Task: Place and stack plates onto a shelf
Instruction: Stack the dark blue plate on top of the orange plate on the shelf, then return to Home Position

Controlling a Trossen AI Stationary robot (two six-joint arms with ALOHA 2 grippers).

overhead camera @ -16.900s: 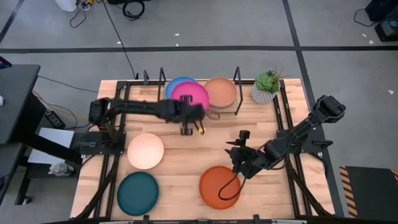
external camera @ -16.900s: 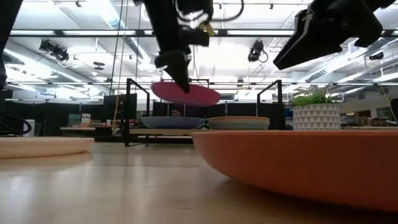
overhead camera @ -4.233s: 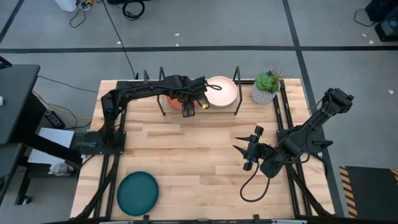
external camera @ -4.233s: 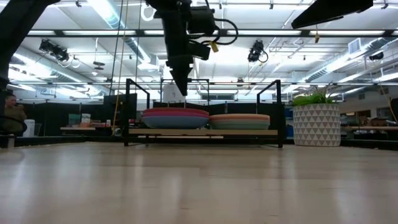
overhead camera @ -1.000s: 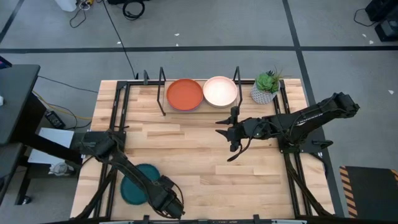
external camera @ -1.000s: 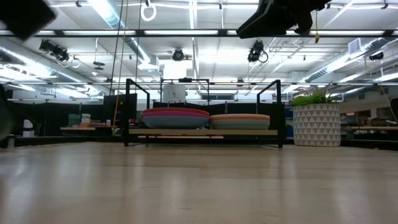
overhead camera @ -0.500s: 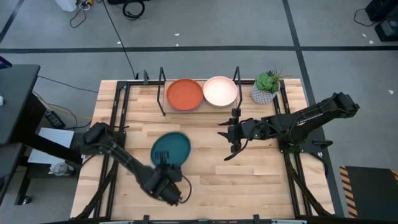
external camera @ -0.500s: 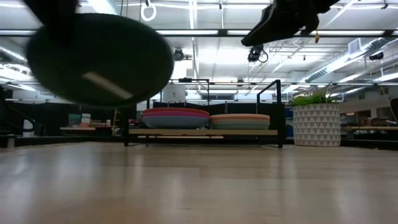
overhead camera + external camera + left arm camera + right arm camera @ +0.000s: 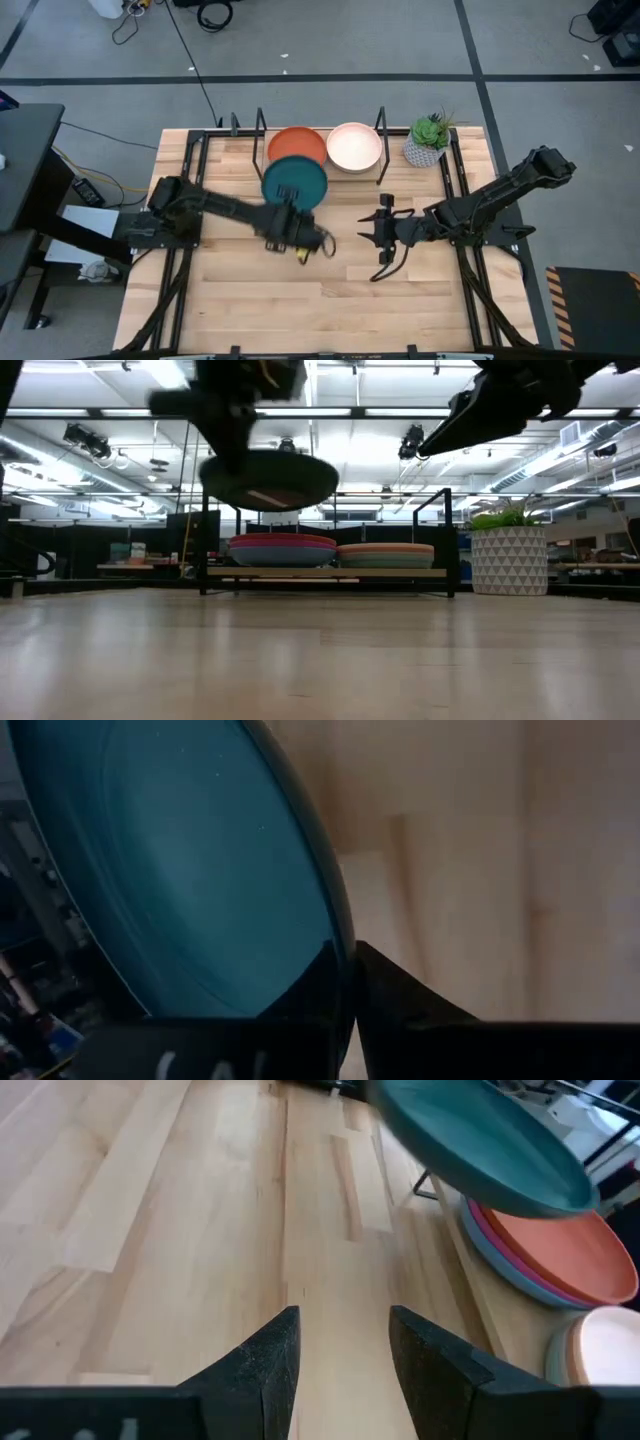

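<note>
One teal plate (image 9: 295, 183) hangs in the air, pinched at its near rim by the left gripper (image 9: 287, 222), whose fingers are closed tight on the edge. A round plate has no long axis; its face is turned up and it lies close to level, tipped a little in the low view, with the held rim toward the gripper and the free rim pointing away toward the shelf (image 9: 326, 572). It is well above the worktop (image 9: 330, 290) and partly over the left stack, just ahead of the gripper.

On the shelf beyond that gripper sit two stacks side by side. The left one is topped by an orange plate (image 9: 296, 145), with pink and blue rims showing beneath it in the right wrist view. The right one is topped by a cream-peach plate (image 9: 354, 146).

To the side of the left gripper, well apart from the teal plate, the right gripper (image 9: 380, 232) hovers over bare worktop with its fingers partly open and nothing between them. A potted plant (image 9: 428, 139) stands past the shelf's far end
</note>
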